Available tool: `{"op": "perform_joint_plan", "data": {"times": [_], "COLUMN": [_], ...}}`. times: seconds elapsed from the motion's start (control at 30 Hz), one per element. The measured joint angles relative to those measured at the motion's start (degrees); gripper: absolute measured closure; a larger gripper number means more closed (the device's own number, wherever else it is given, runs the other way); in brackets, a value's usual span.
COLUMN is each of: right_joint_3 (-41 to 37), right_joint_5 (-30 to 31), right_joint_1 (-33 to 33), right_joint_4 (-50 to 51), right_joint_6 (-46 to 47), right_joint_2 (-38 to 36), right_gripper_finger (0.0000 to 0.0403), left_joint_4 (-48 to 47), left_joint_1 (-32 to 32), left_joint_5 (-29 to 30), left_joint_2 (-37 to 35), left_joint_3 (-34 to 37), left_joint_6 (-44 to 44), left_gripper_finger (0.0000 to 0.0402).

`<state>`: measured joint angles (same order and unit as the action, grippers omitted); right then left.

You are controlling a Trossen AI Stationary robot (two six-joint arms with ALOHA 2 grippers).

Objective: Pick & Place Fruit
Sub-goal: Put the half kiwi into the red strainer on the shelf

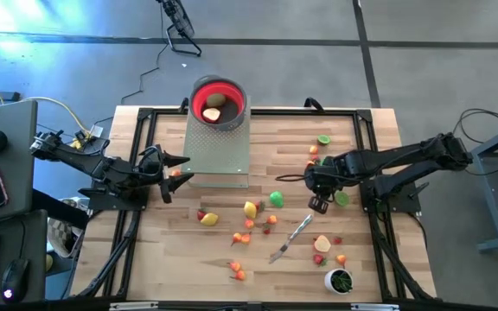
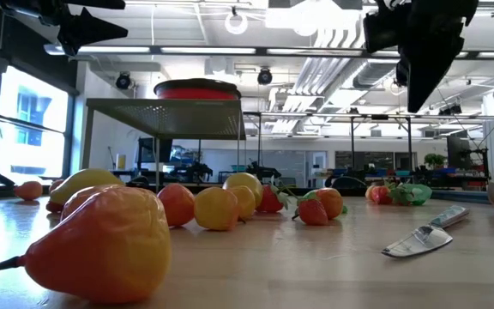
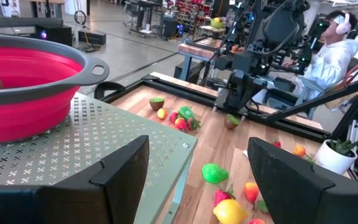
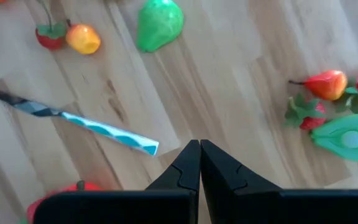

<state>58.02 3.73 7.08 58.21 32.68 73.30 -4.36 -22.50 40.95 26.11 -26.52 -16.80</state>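
The fruit (image 1: pixel 251 209) is scattered over open wood in front of the perforated stand (image 1: pixel 218 147). Beside its left edge the left gripper (image 1: pixel 173 173) is spread wide, empty. The right gripper (image 1: pixel 318 204), shut and empty, is held right of the stand, above the knife (image 1: pixel 292 237).

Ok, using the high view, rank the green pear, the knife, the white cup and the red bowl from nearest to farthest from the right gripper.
1. Green pear, just left of the right gripper.
2. Knife, on the table toward the near edge; nearly as close as the pear.
3. White cup, at the near edge.
4. Red bowl, up on the metal stand at the far side.
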Motion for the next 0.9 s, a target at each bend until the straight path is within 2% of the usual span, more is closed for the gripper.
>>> {"op": "perform_joint_plan", "data": {"times": [0.17, 0.27, 0.37, 0.57, 0.67, 0.77, 0.9], "right_joint_3": [0.0, 0.0, 0.0, 0.0, 0.0, 0.0, 0.0], "right_joint_5": [-0.75, -0.7, 0.73, 6.62, 8.49, 9.32, 9.04], "right_joint_1": [0.01, 0.01, 0.01, 0.04, 0.04, 0.04, 0.04], "right_joint_4": [0.06, 0.07, 0.47, 1.89, 1.95, 1.95, 2.16], "right_joint_6": [-0.15, 0.07, 0.53, 0.49, -0.1, -2.25, -1.01], "right_joint_2": [0.0, 0.0, 0.0, 0.0, 0.0, 0.0, 0.0], "right_gripper_finger": [0.0393, 0.0367, 0.0318, 0.0189, 0.0138, 0.0103, 0.008], "left_joint_4": [0.07, 0.07, 0.09, 0.07, 0.06, 0.0, -0.07], "left_joint_1": [0.0, -0.02, -0.02, -0.02, -0.02, -0.02, -0.01], "left_joint_5": [0.02, 0.02, 0.02, 0.02, 0.04, 0.04, 0.06], "left_joint_2": [0.0, 0.0, 0.02, 0.01, 0.0, 0.0, 0.01], "left_joint_3": [0.0, 0.0, 0.0, 0.0, 0.0, 0.0, 0.0], "left_joint_6": [-0.02, -0.02, -0.02, -0.02, -0.02, -0.02, -0.02], "left_gripper_finger": [0.0135, 0.0135, 0.0135, 0.0135, 0.0135, 0.0135, 0.0135]}}
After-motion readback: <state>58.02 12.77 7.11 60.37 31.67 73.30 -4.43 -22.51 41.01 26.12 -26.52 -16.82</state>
